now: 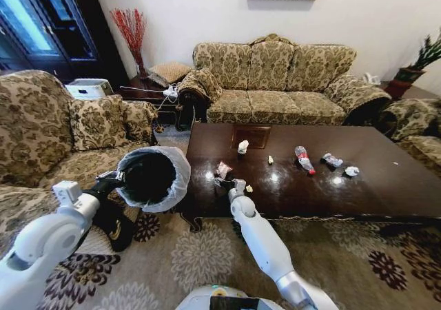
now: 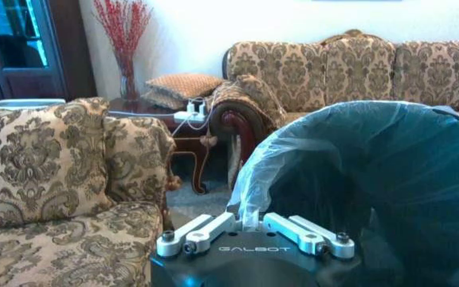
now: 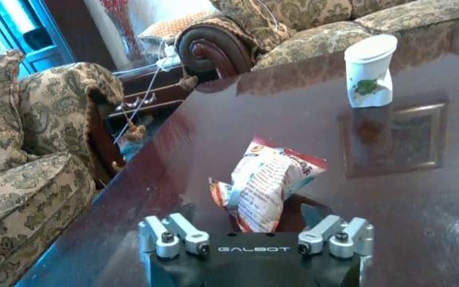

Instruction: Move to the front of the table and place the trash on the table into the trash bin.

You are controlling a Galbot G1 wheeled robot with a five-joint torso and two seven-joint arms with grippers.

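The right gripper (image 3: 255, 230) reaches over the near left part of the glossy dark brown coffee table (image 1: 386, 186), its jaws apart on either side of a crumpled pink-white snack wrapper (image 3: 265, 182), whose print is too creased to read. "GALBOT" is printed in white on the gripper body in both wrist views.

The left gripper (image 2: 253, 230) is clamped on the rim of the black trash bin (image 1: 148, 178), pinching the whitish bag liner (image 2: 253, 179), and holds the bin tilted in the air just off the table's left end, in front of the armchair (image 1: 48, 138).

Farther along the table lie a white paper cup (image 3: 370, 70) with a green mark, a clear bottle (image 1: 303, 160) with a red label, a silvery wrapper (image 1: 332, 160), crumpled white paper (image 1: 352, 171) and 2 tiny scraps (image 1: 271, 160).
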